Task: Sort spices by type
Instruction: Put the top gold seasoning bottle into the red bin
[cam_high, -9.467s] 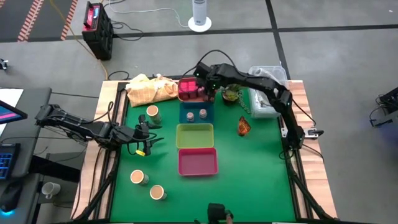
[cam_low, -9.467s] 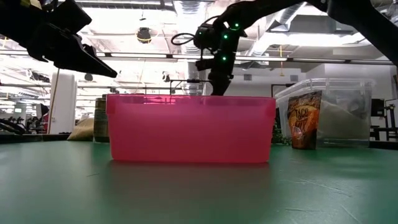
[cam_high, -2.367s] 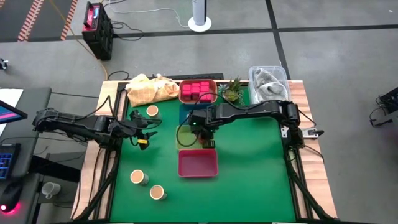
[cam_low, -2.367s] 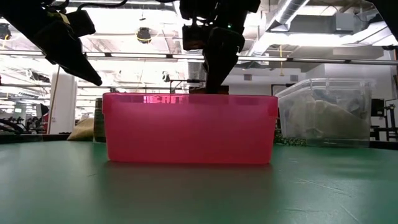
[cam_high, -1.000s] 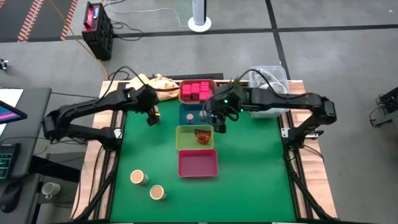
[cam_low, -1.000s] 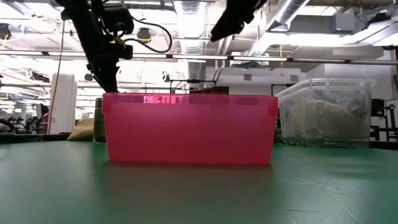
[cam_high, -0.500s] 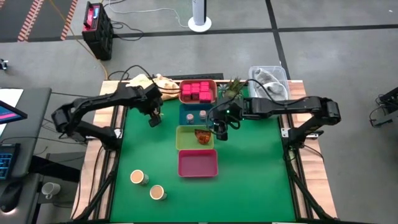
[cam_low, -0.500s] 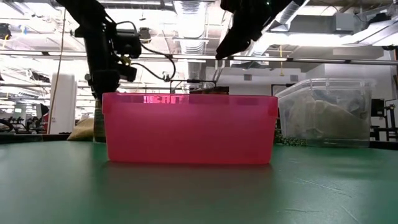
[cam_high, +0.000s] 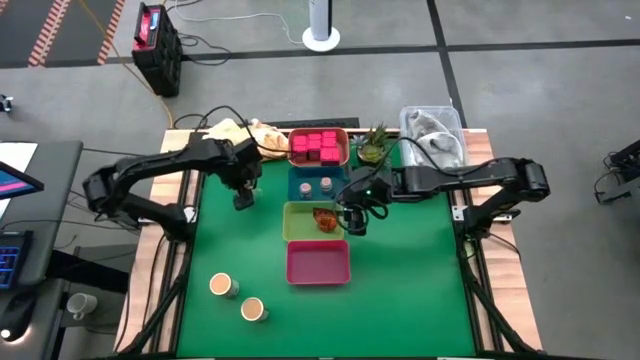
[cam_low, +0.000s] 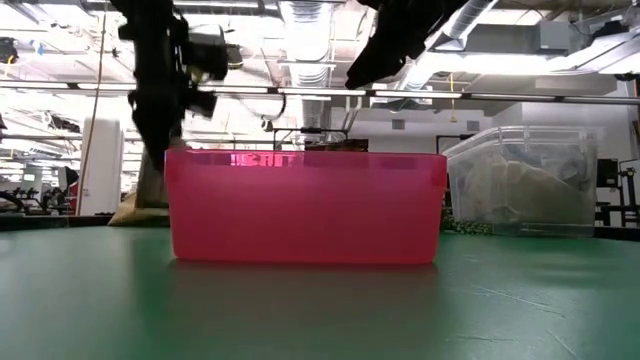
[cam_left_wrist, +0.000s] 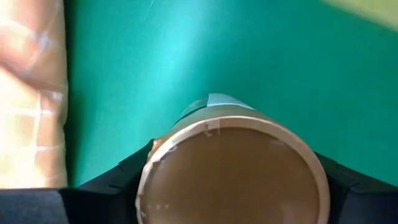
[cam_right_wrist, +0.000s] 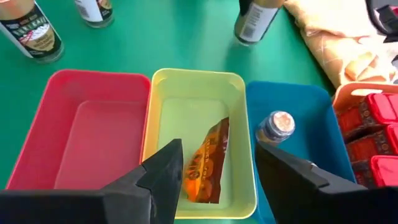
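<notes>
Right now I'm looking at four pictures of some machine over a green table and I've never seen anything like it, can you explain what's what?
It is a robot with two dark arms, each ending in a two-finger gripper. One picture looks down from above, one looks level across the table, and two come from cameras on the wrists.

On the green table stands a row of small trays. The orange-brown crinkly packet lies in the yellow tray, with the empty pink tray beside it. Two round tan-topped jars wait near the table's front.

The left gripper is closed around another tan-topped jar. The right gripper hangs open above the yellow tray, holding nothing.
</notes>
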